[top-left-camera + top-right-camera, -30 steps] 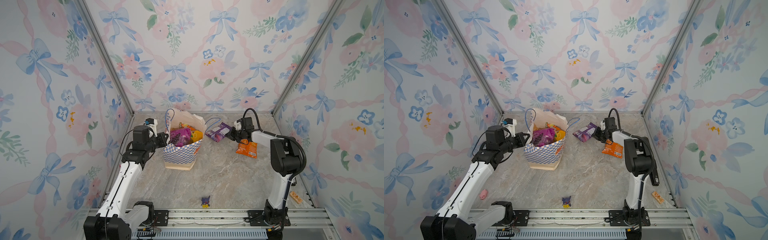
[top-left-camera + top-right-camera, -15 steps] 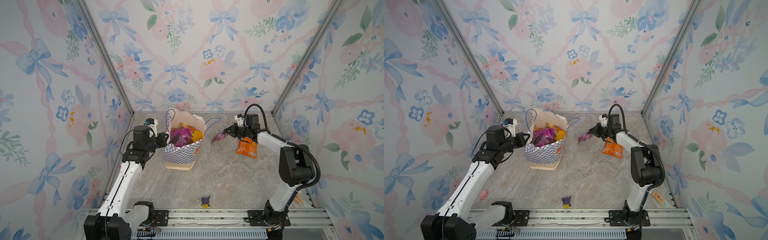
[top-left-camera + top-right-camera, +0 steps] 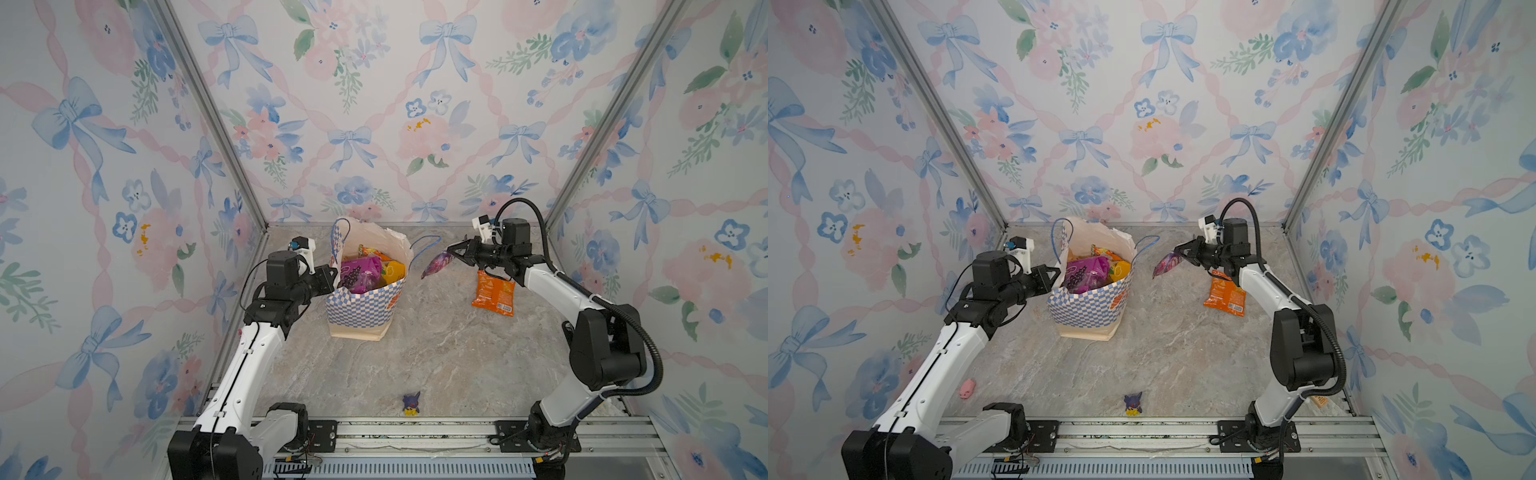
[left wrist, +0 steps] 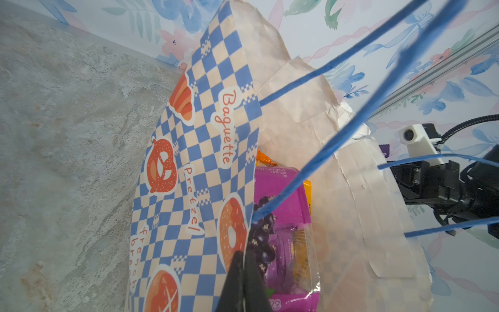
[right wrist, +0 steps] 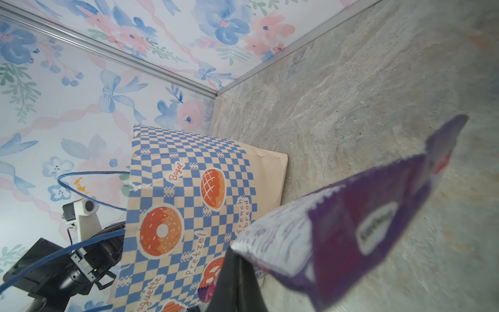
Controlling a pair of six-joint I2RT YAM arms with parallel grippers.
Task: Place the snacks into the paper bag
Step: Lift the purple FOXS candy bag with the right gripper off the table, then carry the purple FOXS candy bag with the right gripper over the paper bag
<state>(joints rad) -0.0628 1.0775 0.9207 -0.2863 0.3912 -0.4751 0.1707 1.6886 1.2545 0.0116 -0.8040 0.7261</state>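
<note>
Purple packet (image 3: 435,266) in right pincer (image 3: 451,251) (aloft)

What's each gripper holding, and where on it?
The right gripper pinches the purple packet by one end, clear of the table. The left gripper pinches the paper bag by its top rim.

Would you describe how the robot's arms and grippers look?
Both arms pair white link shells with black joint housings; the left arm and right arm are mounted on a silver rail. The left gripper and right gripper are black and tapered, each carrying a small white camera mount. A black corrugated cable runs along the right arm.
</note>
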